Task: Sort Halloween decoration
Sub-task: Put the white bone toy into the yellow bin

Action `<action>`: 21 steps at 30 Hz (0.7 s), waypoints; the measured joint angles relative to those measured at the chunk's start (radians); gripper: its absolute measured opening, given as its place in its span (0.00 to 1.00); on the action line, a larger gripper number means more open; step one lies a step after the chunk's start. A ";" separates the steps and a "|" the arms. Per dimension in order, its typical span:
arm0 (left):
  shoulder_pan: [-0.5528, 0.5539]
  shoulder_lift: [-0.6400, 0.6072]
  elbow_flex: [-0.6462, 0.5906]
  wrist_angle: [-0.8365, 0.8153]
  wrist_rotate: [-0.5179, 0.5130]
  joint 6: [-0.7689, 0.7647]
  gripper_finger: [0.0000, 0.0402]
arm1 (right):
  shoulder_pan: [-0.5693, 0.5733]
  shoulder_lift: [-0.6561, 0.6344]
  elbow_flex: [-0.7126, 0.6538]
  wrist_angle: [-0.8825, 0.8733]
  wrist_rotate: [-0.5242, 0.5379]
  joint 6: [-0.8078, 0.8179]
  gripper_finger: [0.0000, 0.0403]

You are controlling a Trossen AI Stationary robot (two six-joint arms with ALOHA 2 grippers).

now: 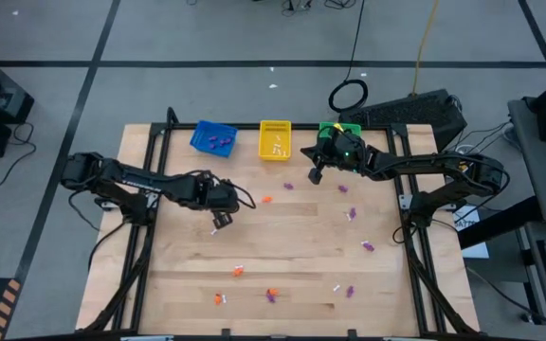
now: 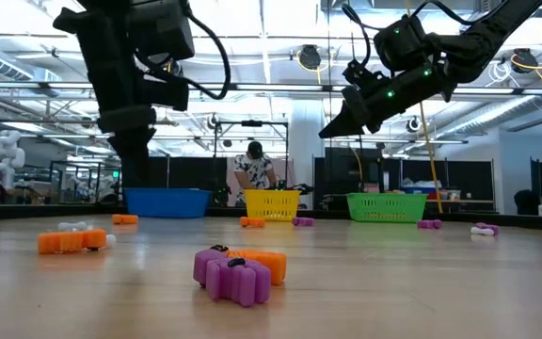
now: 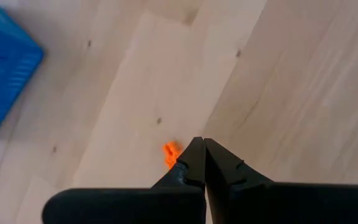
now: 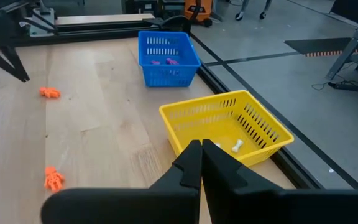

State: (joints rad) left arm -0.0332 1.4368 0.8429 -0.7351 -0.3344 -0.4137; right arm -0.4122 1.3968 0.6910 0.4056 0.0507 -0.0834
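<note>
Small orange, purple and white Halloween decorations lie scattered on the wooden table (image 1: 188,275), among them an orange one (image 1: 266,199), a purple one (image 1: 288,187) and an orange and purple pair (image 2: 238,273) near the front edge. My left gripper (image 1: 221,223) hovers shut over the table's left middle, pointing steeply down. In the left wrist view, an orange decoration (image 3: 169,154) lies on the wood just past my left gripper (image 3: 199,146). My right gripper (image 1: 316,175) hangs shut and empty in the air near the far edge, in front of the green basket.
Three baskets stand along the far edge: blue (image 1: 213,138) with purple pieces, yellow (image 1: 275,139) with white pieces (image 4: 237,146), and green (image 1: 347,126), partly behind the right arm. Black frame rails run along the table's sides. A person (image 2: 252,174) stands in the room behind.
</note>
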 joint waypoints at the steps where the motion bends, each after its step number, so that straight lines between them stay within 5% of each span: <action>1: -0.003 0.000 0.000 -0.005 0.013 0.000 0.00 | 0.000 0.000 0.000 0.000 0.000 0.000 0.00; 10: -0.099 0.000 0.000 0.014 0.195 0.042 0.00 | 0.000 0.000 0.000 0.000 0.000 -0.001 0.00; 16: -0.169 0.000 0.000 -0.025 0.199 -0.086 0.01 | 0.000 0.000 0.000 -0.003 -0.001 0.004 0.00; 21: -0.219 0.000 0.000 -0.042 0.229 -0.241 0.12 | 0.000 0.000 0.000 -0.006 -0.001 0.011 0.00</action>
State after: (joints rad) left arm -0.2519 1.4372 0.8433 -0.7766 -0.1058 -0.6547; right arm -0.4122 1.3968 0.6910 0.3991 0.0502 -0.0723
